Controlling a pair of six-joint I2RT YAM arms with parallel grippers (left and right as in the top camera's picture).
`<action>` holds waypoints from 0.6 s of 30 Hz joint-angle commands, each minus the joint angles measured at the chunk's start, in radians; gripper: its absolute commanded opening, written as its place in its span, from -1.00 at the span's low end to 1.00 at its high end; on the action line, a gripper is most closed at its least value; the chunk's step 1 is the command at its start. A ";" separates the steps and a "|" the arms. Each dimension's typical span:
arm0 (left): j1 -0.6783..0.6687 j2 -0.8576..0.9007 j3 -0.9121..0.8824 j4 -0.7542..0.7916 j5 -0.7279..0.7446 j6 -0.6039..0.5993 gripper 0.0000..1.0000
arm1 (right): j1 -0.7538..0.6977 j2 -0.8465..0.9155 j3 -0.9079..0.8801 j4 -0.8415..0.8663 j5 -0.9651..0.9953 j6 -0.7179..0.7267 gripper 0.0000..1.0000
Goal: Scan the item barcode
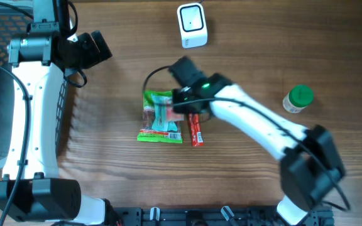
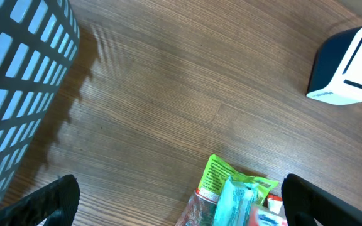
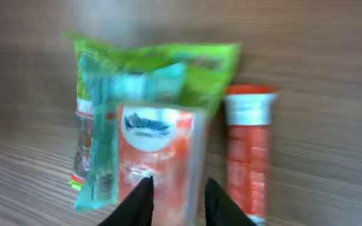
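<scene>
**Narrowly set right fingers at the tissue pack**

Only the right wrist view shows the tissue pack (image 3: 159, 150) clearly: an orange-red soft pack, lying on top of a green packet (image 3: 181, 66) and a teal packet (image 3: 102, 125). From overhead, the arm covers only a small part of this pile, and the green packet (image 1: 159, 119) with the teal one on it and the tissue pack can be made out. The left wrist view catches just the upper parts of the green packet (image 2: 222, 179), the teal packet and the tissue pack.

The right gripper (image 3: 178, 183) is directly over the lower end of the tissue pack. Its two fingers stand with a small gap: one overlaps the pack, the other is at the pack's right edge. I cannot tell if they already pinch it. The picture is blurred. The left gripper (image 2: 181, 185) is wide open and holds nothing, above bare table (image 2: 168, 94) near the basket (image 2: 17, 81).

A red tube (image 3: 249, 150) lies just beside the pack, on its right, close to the right finger. The scanner (image 1: 191, 25) stands well apart at the far edge of the table, with nothing between it and the pile. A green-capped bottle (image 1: 298, 99) stands alone on the right side.
</scene>
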 commanded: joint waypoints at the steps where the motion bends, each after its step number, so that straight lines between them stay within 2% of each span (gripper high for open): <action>1: 0.003 0.000 -0.003 0.002 -0.006 0.016 1.00 | -0.099 -0.145 0.014 -0.066 -0.002 -0.043 -0.59; 4: 0.003 0.000 -0.003 0.002 -0.006 0.016 1.00 | -0.138 -0.157 0.014 -0.129 -0.013 -0.092 -0.60; 7: 0.003 0.000 -0.003 0.002 -0.006 0.016 1.00 | -0.164 -0.154 -0.003 -0.165 -0.036 -0.111 -0.49; 9: 0.003 0.000 -0.002 0.002 -0.006 0.016 1.00 | -0.165 -0.150 -0.021 -0.153 -0.082 -0.134 -0.39; 14: 0.003 0.000 -0.003 0.002 -0.006 0.016 1.00 | -0.158 -0.144 -0.080 -0.065 -0.106 -0.148 0.05; 18: 0.003 0.000 -0.002 0.002 -0.006 0.016 1.00 | -0.155 -0.144 -0.137 0.008 -0.097 -0.151 0.14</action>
